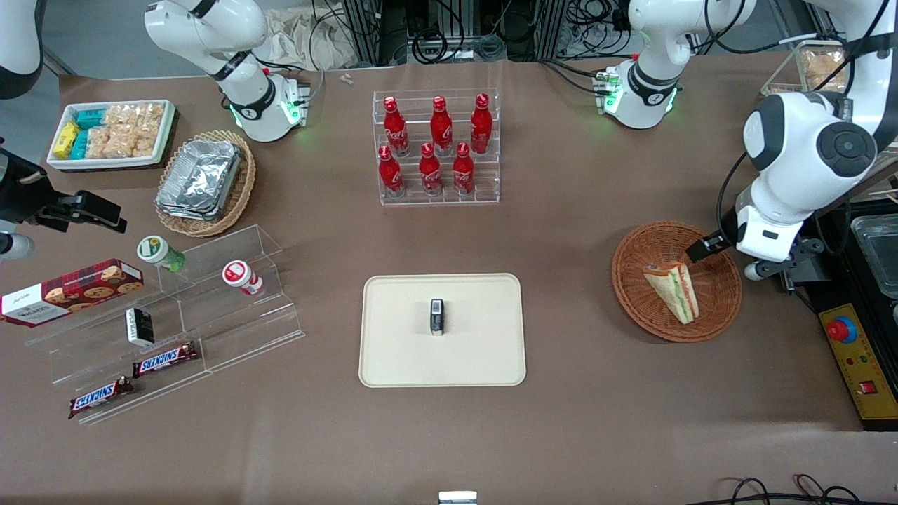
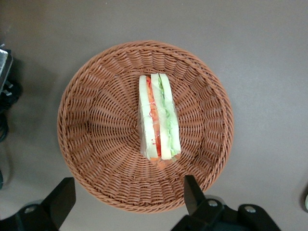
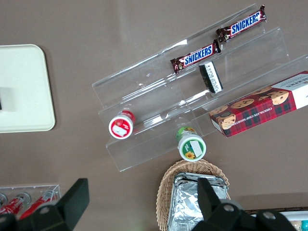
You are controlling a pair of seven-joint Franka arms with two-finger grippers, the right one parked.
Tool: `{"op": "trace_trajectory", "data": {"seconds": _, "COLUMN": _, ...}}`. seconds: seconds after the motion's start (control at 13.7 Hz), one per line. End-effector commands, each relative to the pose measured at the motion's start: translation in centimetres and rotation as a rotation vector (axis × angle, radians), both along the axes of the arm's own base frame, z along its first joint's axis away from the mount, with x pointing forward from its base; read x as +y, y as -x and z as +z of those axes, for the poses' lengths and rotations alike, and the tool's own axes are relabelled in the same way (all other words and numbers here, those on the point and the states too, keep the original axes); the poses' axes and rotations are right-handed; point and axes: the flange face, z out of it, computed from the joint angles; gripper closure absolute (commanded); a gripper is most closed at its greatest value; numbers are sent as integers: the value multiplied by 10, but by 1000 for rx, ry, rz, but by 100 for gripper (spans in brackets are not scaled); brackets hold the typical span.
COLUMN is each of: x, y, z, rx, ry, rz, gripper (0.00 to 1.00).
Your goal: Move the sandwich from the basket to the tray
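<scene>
The sandwich (image 2: pixel 159 118), pale bread layered green and orange-red, is being cradled in the basket (image 2: pixel 96 120); the gripper (image 2: pixel 127 199) is being held spread above it.

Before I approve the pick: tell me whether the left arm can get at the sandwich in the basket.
Probably yes. The gripper hangs above the basket with fingers open, and nothing covers the sandwich.

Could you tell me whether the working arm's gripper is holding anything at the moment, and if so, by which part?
Nothing is held. The gripper hovers open above the basket, and the sandwich lies untouched in it, clear of both fingers.
</scene>
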Motion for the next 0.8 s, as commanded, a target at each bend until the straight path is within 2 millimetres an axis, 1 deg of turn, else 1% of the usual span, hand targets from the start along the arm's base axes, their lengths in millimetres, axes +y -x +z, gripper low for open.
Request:
{"op": "trace_trajectory", "data": {"seconds": 0.0, "x": -2, "y": 6, "z": -27, "rx": -43, "ry": -4, "rz": 58, "gripper": 0}}
{"op": "trace_trajectory", "data": {"seconds": 0.07, "x": -3, "y": 8, "z": -41, "rx": -56, "ry": 0, "rz": 72, "gripper": 0}}
{"op": "trace_trajectory", "data": {"seconds": 0.22, "x": -3, "y": 13, "z": -60, "rx": -67, "ry": 5, "rz": 95, "gripper": 0}}
{"op": "trace_trajectory", "data": {"seconds": 0.37, "x": -4, "y": 14, "z": -76, "rx": -75, "ry": 12, "rz": 132, "gripper": 0}}
{"op": "trace_trajectory", "data": {"seconds": 0.51, "x": -10, "y": 12, "z": -95, "rx": -84, "ry": 21, "rz": 168, "gripper": 0}}
{"op": "trace_trajectory", "data": {"seconds": 0.73, "x": -11, "y": 13, "z": -107, "rx": -76, "ry": 24, "rz": 196, "gripper": 0}}
